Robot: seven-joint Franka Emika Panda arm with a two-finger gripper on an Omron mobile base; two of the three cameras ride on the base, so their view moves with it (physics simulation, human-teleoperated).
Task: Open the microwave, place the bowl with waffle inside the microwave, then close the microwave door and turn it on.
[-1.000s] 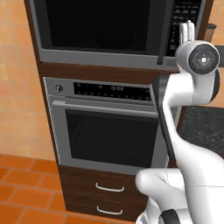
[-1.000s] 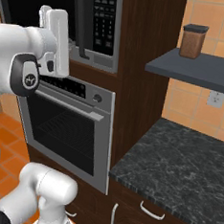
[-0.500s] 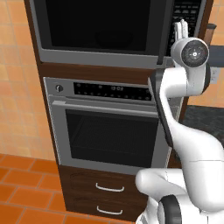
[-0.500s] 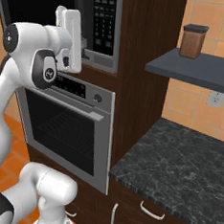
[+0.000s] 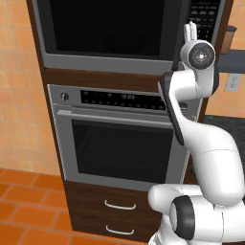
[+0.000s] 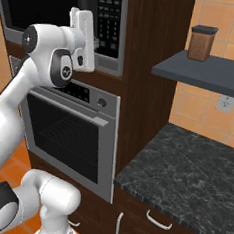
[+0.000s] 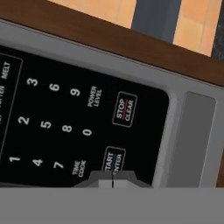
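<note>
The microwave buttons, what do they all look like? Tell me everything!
The keypad is a flat, glossy black panel at the right side of the microwave, set in a grey steel frame. White numbers from zero to nine sit in rows, tilted because the hand camera is rolled. There are words too: power level, time cook, melt, and outlined buttons for stop/clear and start. The shut gripper sits right at the start button; whether it touches is unclear.

Both base views look forward from behind the arm, left and right, sharing the microwave (image 5: 129,33) and oven (image 6: 67,135). The hand view faces the keypad (image 7: 83,118) closely, just beyond the fingertips (image 7: 103,178).
</note>
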